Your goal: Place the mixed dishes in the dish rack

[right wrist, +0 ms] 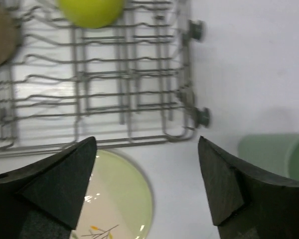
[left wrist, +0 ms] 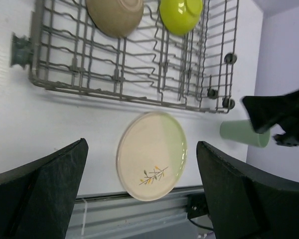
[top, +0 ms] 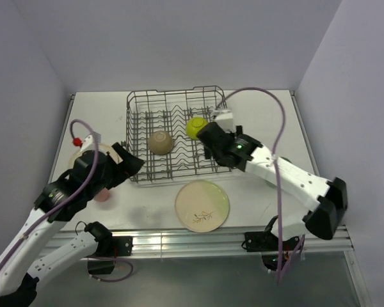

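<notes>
The grey wire dish rack [top: 141,128] stands mid-table, with a tan bowl [top: 160,142] and a lime-green bowl [top: 196,126] in it. In front of it a cream plate with a leaf sprig [top: 202,204] lies flat on the table. My left gripper [top: 136,165] hovers open by the rack's near left corner; its wrist view shows the plate [left wrist: 152,154] below, between the fingers. My right gripper [top: 208,146] is open above the rack's near right corner [right wrist: 189,114]. A mint-green cup [right wrist: 274,154] lies on its side right of the rack. A coral-pink cup [top: 102,194] and a second cream plate [top: 110,149] peek out under my left arm.
The table's front edge is a metal rail [top: 198,240], just in front of the sprig plate. Lilac walls close in the table at the back and on both sides. My right arm [left wrist: 279,117] reaches over the mint cup [left wrist: 244,133].
</notes>
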### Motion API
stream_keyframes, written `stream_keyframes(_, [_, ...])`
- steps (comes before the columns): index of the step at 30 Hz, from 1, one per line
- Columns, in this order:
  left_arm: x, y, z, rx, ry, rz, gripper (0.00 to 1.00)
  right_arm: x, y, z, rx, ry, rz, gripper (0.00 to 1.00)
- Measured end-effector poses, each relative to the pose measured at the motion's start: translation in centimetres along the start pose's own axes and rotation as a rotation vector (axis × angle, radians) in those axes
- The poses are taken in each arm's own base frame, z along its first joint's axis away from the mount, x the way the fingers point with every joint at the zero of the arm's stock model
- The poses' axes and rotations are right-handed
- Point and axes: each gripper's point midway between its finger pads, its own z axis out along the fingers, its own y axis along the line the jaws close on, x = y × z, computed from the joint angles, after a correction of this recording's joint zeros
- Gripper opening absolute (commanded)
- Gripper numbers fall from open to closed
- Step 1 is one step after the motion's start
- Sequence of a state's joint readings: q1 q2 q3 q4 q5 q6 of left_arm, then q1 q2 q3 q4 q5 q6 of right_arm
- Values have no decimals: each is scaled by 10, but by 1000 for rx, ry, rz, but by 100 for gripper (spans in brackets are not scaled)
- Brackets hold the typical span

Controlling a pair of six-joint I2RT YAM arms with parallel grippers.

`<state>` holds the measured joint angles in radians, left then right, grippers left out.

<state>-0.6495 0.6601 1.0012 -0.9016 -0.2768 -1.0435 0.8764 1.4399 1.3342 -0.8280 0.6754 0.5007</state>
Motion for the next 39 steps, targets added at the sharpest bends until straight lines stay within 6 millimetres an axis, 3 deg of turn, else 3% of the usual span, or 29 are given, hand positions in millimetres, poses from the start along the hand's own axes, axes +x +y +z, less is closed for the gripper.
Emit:
stream_keyframes(1, [5, -2, 7, -3, 24, 11, 96, 6, -17, -2, 26, 7, 28, 76])
stream_keyframes(3, [18, -6, 22, -2, 79, 31, 95, 16, -48, -8, 73, 12, 86, 68])
stream_keyframes(6, [32, -9, 35, 17, 137, 51, 96, 31, -88, -13, 131, 20, 164, 67])
stream_keyframes(13, [33, -33, 33, 134, 155, 59, 96, 64, -141, 5, 262, 103, 238, 67])
stream_keyframes(17, [36, -40, 34, 165, 171, 67, 96, 85, -158, 14, 308, 169, 264, 67])
stream_keyframes(23, [39, -43, 38, 176, 187, 83, 96, 89, -177, 18, 375, 186, 307, 68])
stream_keyframes(29, [38, -44, 38, 181, 185, 94, 96, 95, -185, 25, 411, 209, 323, 68])
stream_keyframes(35, [40, -45, 40, 186, 194, 105, 97, 115, -185, 38, 435, 279, 320, 66])
stream_keyframes(38, [40, -45, 40, 187, 195, 109, 97, 121, -182, 43, 434, 308, 311, 35])
stream_keyframes(39, [41, -45, 40, 189, 197, 109, 97, 122, -181, 44, 433, 311, 311, 16])
